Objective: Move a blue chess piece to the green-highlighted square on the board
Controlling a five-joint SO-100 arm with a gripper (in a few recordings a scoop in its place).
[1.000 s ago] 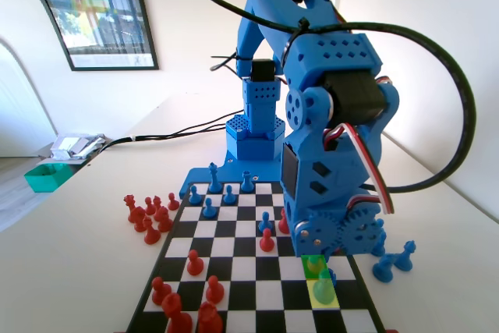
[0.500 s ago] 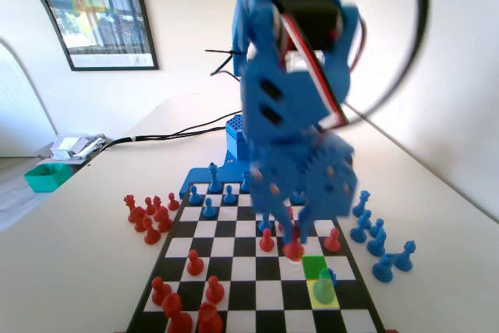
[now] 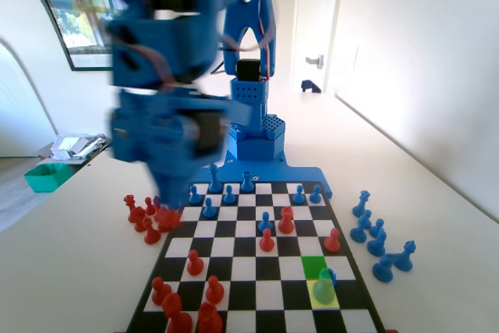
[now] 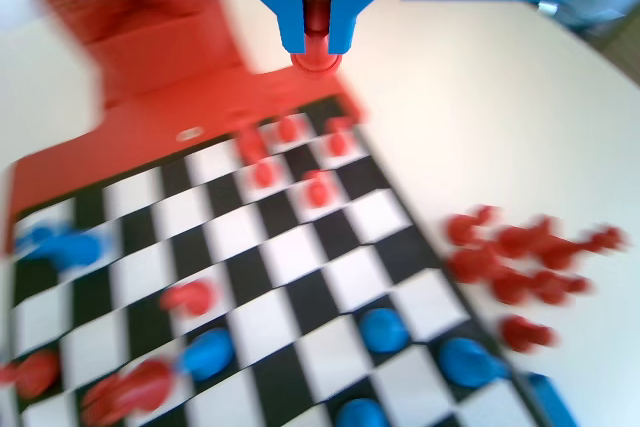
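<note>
Since the earlier frames, the blue arm has swung from the right side of the board to its left side in the fixed view, and it carries a red pawn with it. One blue pawn point(image 3: 324, 286) stands on the yellow square point(image 3: 323, 295), at the near right of the board point(image 3: 249, 271) in the fixed view. Its ball head overlaps the green square point(image 3: 315, 266), which is the next square farther along the same column. The green square itself carries no piece.

In the fixed view, the end effector point(image 3: 166, 212) is motion-blurred at the far left edge of the board, just above the cluster of red pieces point(image 3: 148, 216) on the bench point(image 3: 70, 255). In the wrist view, the end effector point(image 4: 316, 42) has its two jaws closed on the head of a red pawn point(image 4: 316, 32); the pawn's round base shows below the jaw tips.

Other blue pieces stand on the far rows of the board point(image 3: 226, 193). A group of blue pieces point(image 3: 374, 235) stands on the bench to the right of the board. Red pawns point(image 3: 183, 302) stand on the near left squares.
</note>
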